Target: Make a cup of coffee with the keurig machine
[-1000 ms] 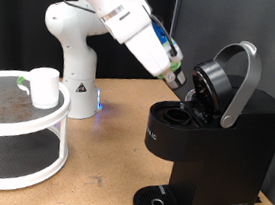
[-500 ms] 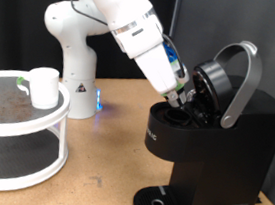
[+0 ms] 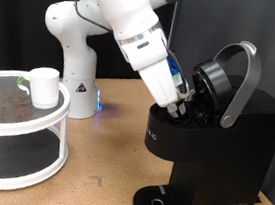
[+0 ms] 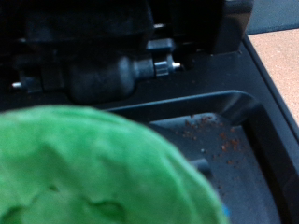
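Wooden table [image 3: 110, 160] fills frame bottom; cup [image 3: 44, 86] on rack [image 3: 23, 134], left. My gripper [image 3: 184, 107] sits in the keurig machine [image 3: 213, 142], lid up. Grip state: can't tell.

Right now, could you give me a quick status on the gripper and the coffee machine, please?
Gripper down at the keurig machine, lid raised. Green-topped pod fills wrist view. Cup on white rack, apart.

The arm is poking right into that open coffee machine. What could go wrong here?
1. The hand is deep in the boxy black coffee machine's open chamber, close under the raised lid; it might bump it.
2. The green-topped pod could seat crooked.
3. The small white mug sits on the white round rack, not under the spout.
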